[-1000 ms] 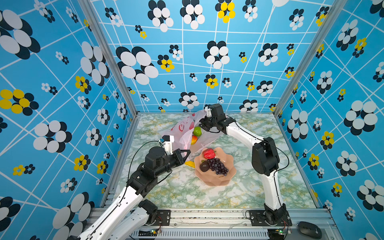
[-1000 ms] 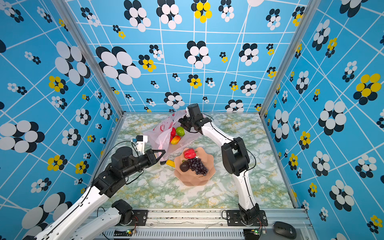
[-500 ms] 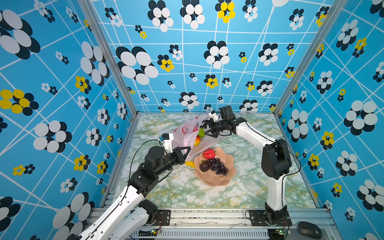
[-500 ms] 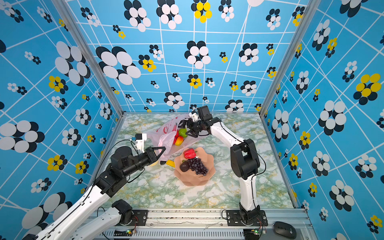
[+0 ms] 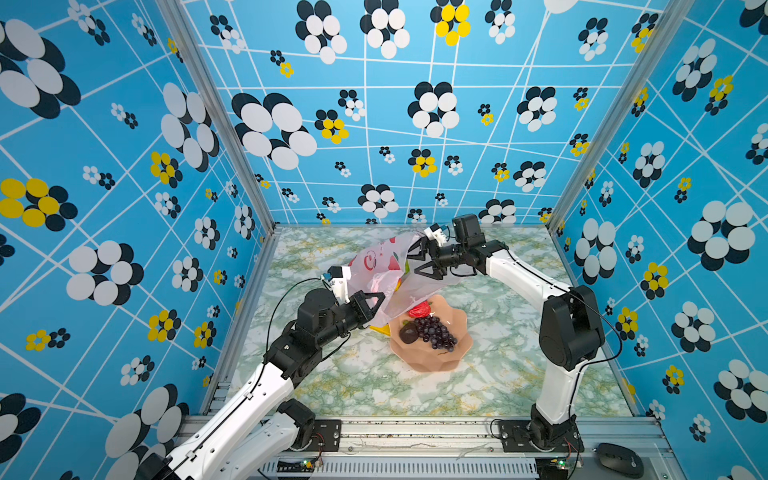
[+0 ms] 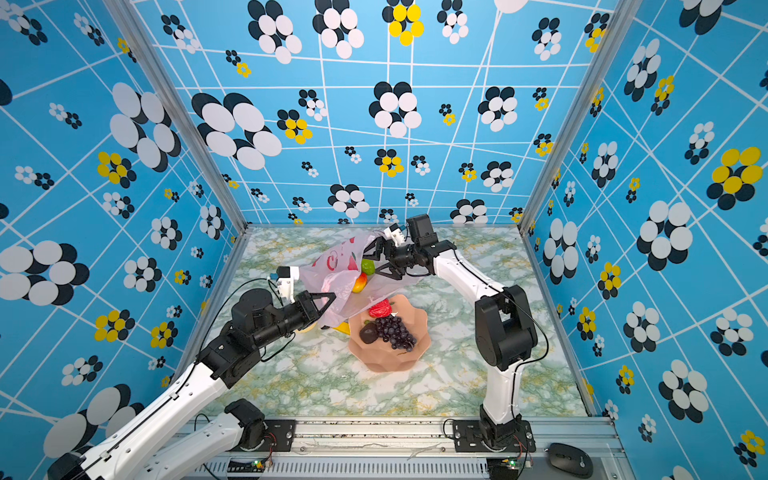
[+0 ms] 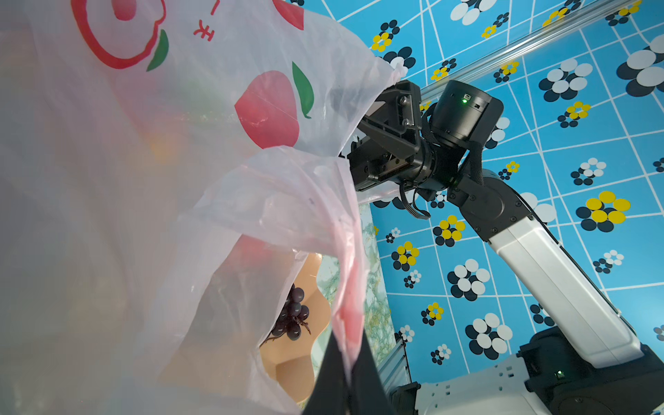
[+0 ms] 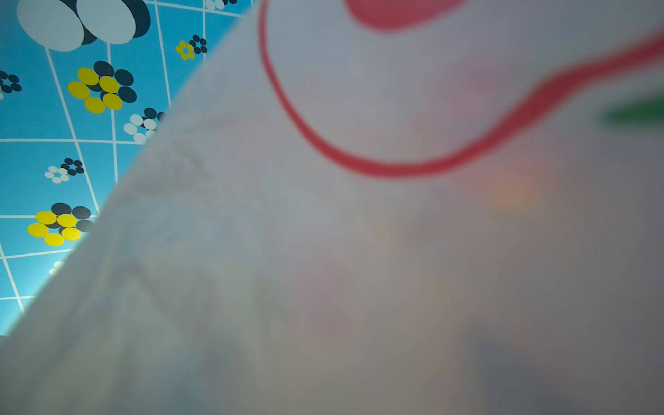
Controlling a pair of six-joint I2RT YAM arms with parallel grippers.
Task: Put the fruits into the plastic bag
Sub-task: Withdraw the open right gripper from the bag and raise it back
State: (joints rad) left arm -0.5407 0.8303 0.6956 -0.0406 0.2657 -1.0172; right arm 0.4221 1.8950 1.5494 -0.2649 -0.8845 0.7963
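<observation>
The pale-pink plastic bag (image 5: 382, 266) (image 6: 332, 266) hangs stretched between both grippers, above the table's back middle. My left gripper (image 5: 380, 297) (image 7: 350, 359) is shut on a bunched edge of the bag (image 7: 143, 143). At the bag's far side my right gripper (image 5: 417, 262) (image 6: 374, 262) has its jaws spread, film draped against them; bag film (image 8: 359, 233) hides them in the right wrist view. A green fruit (image 6: 367, 266) and a yellow-orange mango (image 6: 360, 282) show in the bag. A red pepper-like piece (image 5: 419, 309), a grape bunch (image 5: 436, 332) (image 7: 293, 316) and a dark round fruit (image 5: 408, 333) lie in the bowl.
The salmon scalloped bowl (image 5: 453, 353) (image 6: 411, 357) stands mid-table, its back rim under the bag's hanging film. A small flat yellow piece (image 5: 380, 330) lies beside it on the left. Patterned walls enclose three sides. A black mouse (image 5: 619, 457) sits on the front rail.
The right arm swung its elbow to the right and its gripper shifted across at the bag's far side. The bag film spread toward the bowl. The left gripper kept its hold, barely moving.
</observation>
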